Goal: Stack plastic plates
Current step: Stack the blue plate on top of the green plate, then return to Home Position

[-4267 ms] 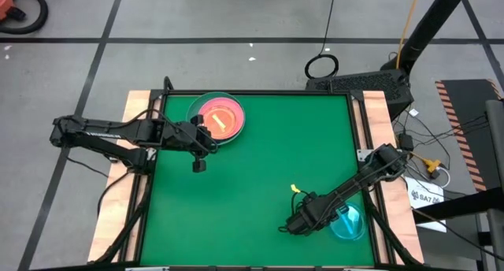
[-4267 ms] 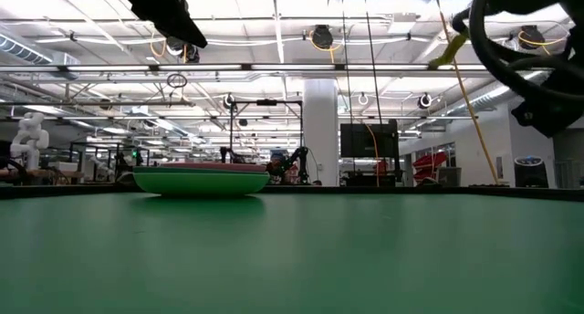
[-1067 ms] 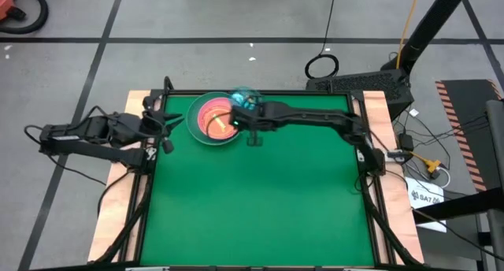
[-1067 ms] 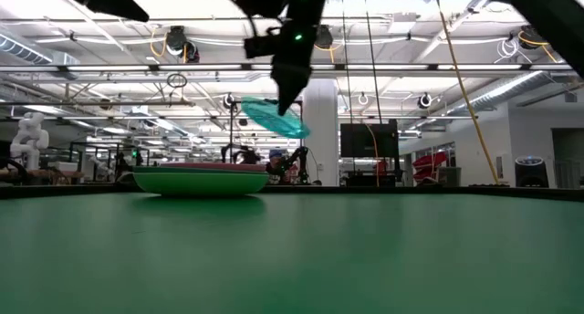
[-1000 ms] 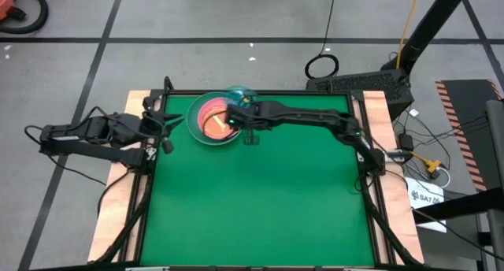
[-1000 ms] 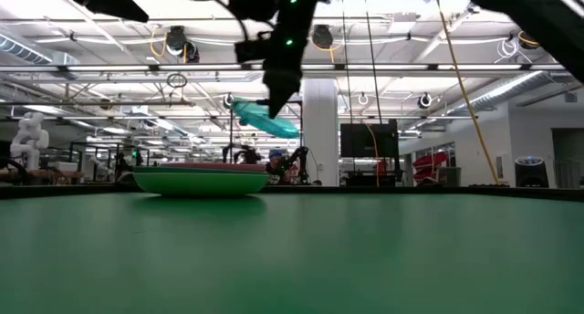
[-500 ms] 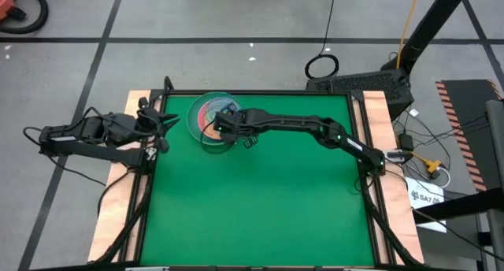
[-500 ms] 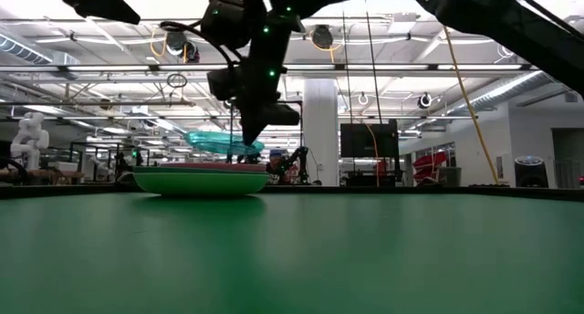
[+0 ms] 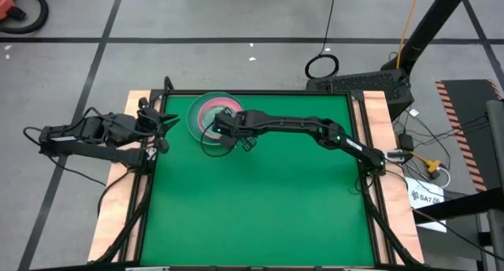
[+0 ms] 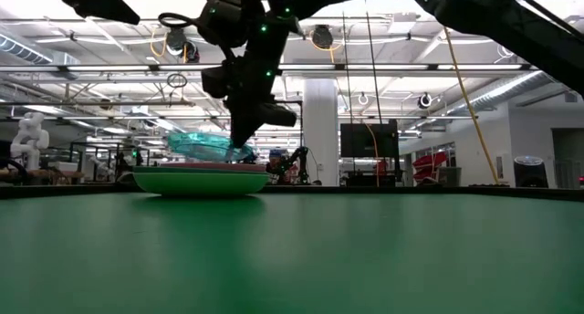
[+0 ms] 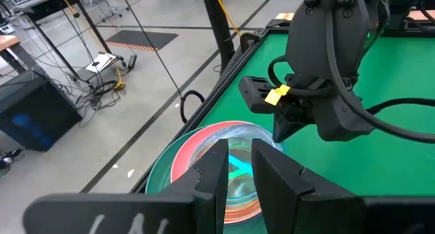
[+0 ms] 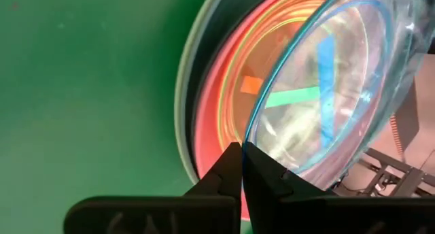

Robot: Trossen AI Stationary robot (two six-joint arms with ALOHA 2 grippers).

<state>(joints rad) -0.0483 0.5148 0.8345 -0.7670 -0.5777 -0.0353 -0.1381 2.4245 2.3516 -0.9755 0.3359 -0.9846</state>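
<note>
Upper left of the high view: right gripper point(image 10: 243, 136) fingers pinch the cyan plate point(image 10: 203, 145) by its rim, holding it tilted just above the stack point(image 10: 201, 180) for release; left gripper point(image 9: 163, 129), fingers slightly parted and empty, waits at the bench point(image 9: 260, 208) edge

Right arm: dark, reaching from the table's right edge across to its far left part, stretched nearly full length, wrist bent downward.
Right gripper point(image 9: 217, 131): fingers pressed together on the rim of a small translucent cyan round plastic plate point(image 10: 203, 145), which juts out ahead of the fingertips, tilted a little.
Left arm: dark, folded and raised beside the table's left edge, forearm lying level and aimed toward the right gripper.
Left gripper point(image 9: 163, 123): well apart from the right gripper, fingers point(image 11: 214, 167) a narrow gap apart, nothing between them.
</note>
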